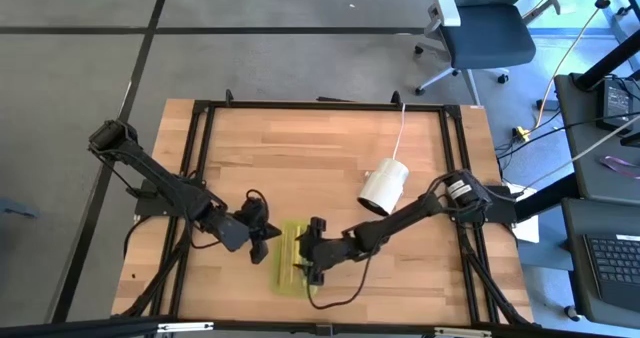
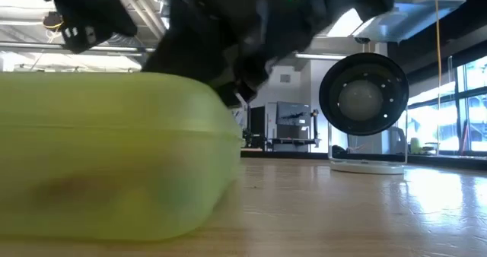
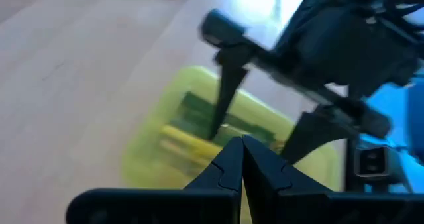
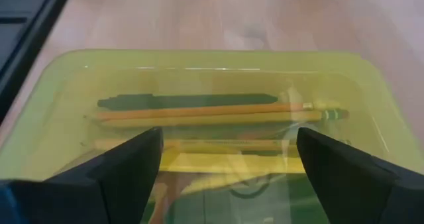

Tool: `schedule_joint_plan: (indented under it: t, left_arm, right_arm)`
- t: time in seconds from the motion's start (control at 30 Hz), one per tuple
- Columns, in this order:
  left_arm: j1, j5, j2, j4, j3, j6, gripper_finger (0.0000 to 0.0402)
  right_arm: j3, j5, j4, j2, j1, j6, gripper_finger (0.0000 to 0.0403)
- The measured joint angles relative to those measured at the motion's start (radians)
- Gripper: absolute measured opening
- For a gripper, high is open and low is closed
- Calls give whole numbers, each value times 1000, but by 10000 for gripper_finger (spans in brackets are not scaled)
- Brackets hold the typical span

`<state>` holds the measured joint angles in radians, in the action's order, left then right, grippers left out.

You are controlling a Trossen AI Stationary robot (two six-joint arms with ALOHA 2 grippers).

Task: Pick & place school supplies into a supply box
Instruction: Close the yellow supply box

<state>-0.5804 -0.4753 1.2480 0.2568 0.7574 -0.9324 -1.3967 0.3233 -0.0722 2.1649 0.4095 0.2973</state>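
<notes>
The yellow-green supply box [image 1: 288,276] lies flat near the table's near edge and fills the left of the low view [image 2: 114,158]. Through its translucent top in the right wrist view [image 4: 199,71] I see a black pen [image 4: 185,101], an orange pencil [image 4: 199,110], yellow pencils and a yellow marker [image 4: 218,163]. My left gripper [image 1: 268,240] [image 3: 242,151] is shut, with its tips at the box's left long side. My right gripper [image 1: 306,256] [image 4: 228,158] is open over the box's right half. The scissors are not in view. My left gripper points at the box's left long side [image 3: 165,144] from the table's left with its fingers shut; I cannot tell whether it touches. My right gripper hangs open over the box, one finger [image 3: 222,98] reaching down toward the box's top; whether it touches, I cannot tell.
A white cylinder on a white cord [image 1: 383,186] lies on the table to the far right of the box. A black frame [image 1: 200,138] runs around the wooden table top. Bare wood lies beyond the box toward the far edge [image 1: 300,148].
</notes>
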Motion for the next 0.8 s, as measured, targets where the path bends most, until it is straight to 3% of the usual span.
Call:
schedule_joint_plan:
  t: [0.3, 0.63, 0.8]
  left_arm:
    - [0, 153, 0, -1, 0, 37, 3]
    - [0, 155, 0, 28, 0, 30, 3]
    - [0, 130, 28, -54, 0, 86, 3]
  right_arm:
    - [-116, -15, 186, 32, 0, 17, 351]
    - [-116, -46, 217, 54, -1, 48, 351]
    - [-116, -50, 217, 60, -2, 52, 351]
